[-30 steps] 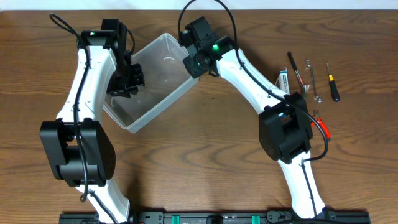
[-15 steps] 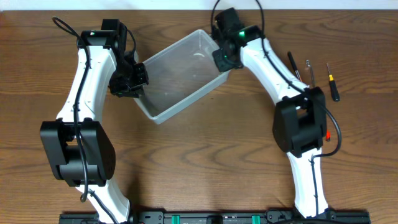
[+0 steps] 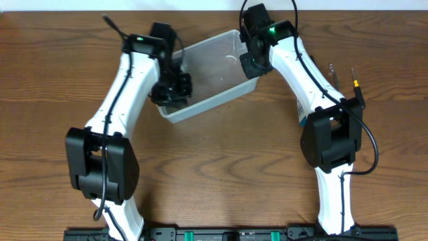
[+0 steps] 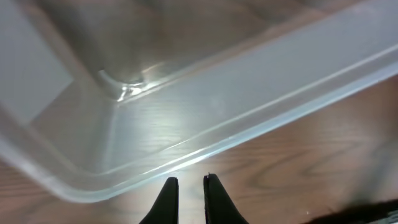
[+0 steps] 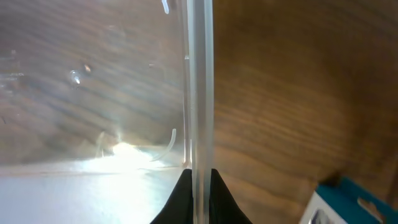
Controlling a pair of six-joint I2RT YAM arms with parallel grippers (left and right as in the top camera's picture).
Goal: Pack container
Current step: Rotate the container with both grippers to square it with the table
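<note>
Now the left fingers [image 4: 166, 198] are shut on nothing near the rim of the container [image 3: 214, 67] at one end; the right fingers [image 5: 219, 198] clamp its opposite wall.

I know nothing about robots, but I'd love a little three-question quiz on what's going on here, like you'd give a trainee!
1. True or false: the container is already full of tools.
2. What is the right gripper clamped on? A) the container's side wall; B) a spoon; C) nothing at all.
3. Fill in: the screwdriver lies on the table to the robot's ____ of the container.

Key: 1 false, since it looks empty. 2 A, since the clear wall runs straight between the two fingers in the right wrist view. 3 right.
</note>
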